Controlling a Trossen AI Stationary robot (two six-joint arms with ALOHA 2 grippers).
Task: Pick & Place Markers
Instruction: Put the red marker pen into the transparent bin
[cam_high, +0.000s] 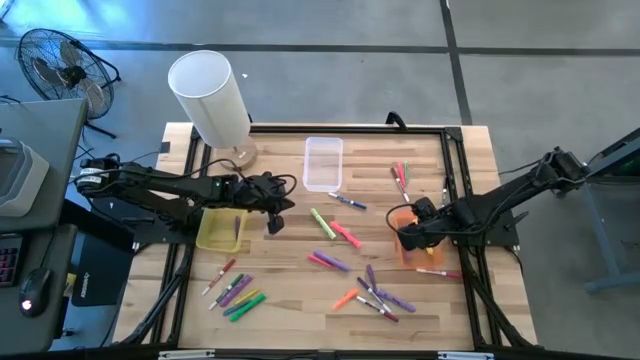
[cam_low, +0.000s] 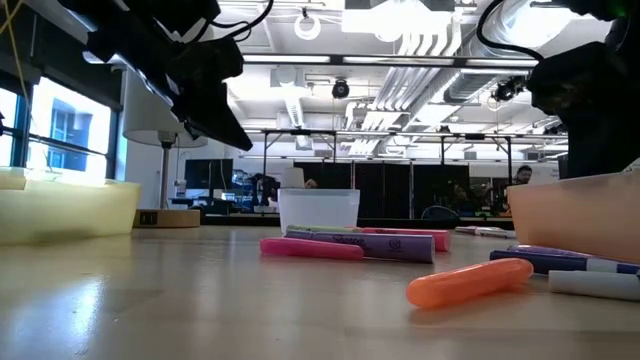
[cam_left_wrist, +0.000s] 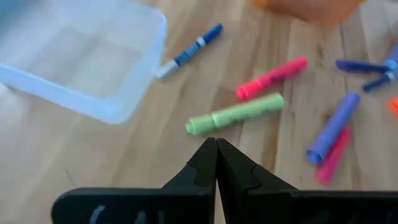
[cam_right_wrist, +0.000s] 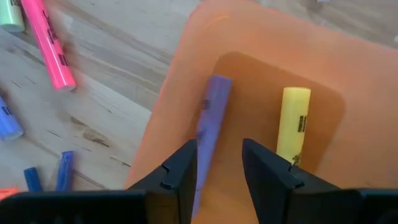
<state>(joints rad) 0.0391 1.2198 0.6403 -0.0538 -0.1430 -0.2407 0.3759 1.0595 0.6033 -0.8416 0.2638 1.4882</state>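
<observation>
My right gripper (cam_high: 412, 238) (cam_right_wrist: 219, 165) stands open, pointing steeply down into the orange bin (cam_high: 400, 216) (cam_right_wrist: 261, 37). A purple marker (cam_right_wrist: 211, 118) leans inside the bin, its lower end running down along one finger's inner edge. A yellow marker (cam_right_wrist: 293, 124) lies on the bin's floor. My left gripper (cam_high: 272, 218) (cam_left_wrist: 216, 146) hangs shut above the table next to the yellow bin (cam_high: 220, 230), holding nothing. Below it a green marker (cam_left_wrist: 236, 114) and a pink marker (cam_left_wrist: 272, 78) lie flat on the wood. My right gripper has the purple marker (cam_right_wrist: 202, 155) beside the inner side of one finger (cam_right_wrist: 183, 168), with a clear gap to the other finger. I cannot tell whether that finger touches it. The marker's lower end is inside the orange bin.
A clear bin (cam_high: 323, 162) stands at the far middle, with a blue pen (cam_high: 347, 202) near it. Loose markers lie at the near left (cam_high: 235, 292), the near right (cam_high: 375, 295) and the far right (cam_high: 400, 178). A white lamp (cam_high: 210, 95) stands at the far left.
</observation>
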